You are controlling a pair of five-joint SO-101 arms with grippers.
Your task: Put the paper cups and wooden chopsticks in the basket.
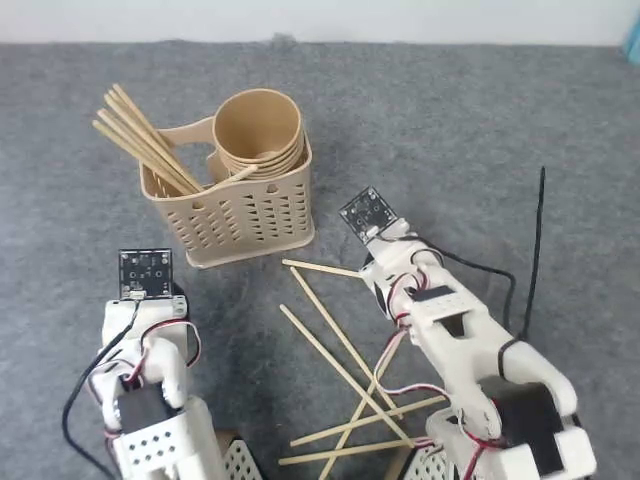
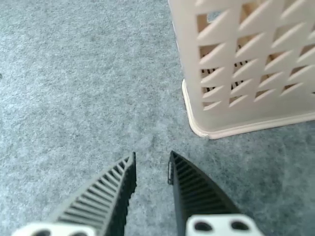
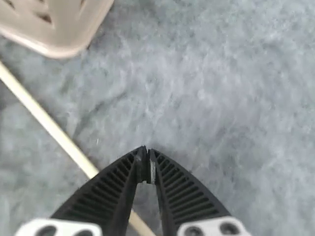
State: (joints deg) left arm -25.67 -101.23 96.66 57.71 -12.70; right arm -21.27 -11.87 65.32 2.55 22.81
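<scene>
On the left, the left gripper (image 2: 152, 157) hung released, its jaws a little apart over bare grey felt-covered counter (image 1: 480, 130), just near of the beige perforated plastic basket (image 1: 250, 215). The basket stood at the far left-centre. It already held a stack of tan paper cups (image 1: 258, 125) in its right part and a bundle of pale wooden chopsticks (image 1: 140, 135) leaning out over its left rim.

Right of that, between the two arms, several loose wooden chopsticks (image 1: 330, 323) lay on the counter, near of the basket, crossing one another at the near end.

On the right, the right gripper (image 3: 147, 151) was clenched tip to tip on nothing, low over the felt, with one chopstick (image 3: 49, 125) running just beside and under one finger.

The risks looked plain enough. Lowered while shut, that gripper would likely shove the stick rather than take it. The sticks are thin and lie flat on soft felt, so a pinch could slip off. Because they overlap, lifting one could drag or flick its neighbours. A long stick carried off-balance could catch the rim and tip the light basket.
</scene>
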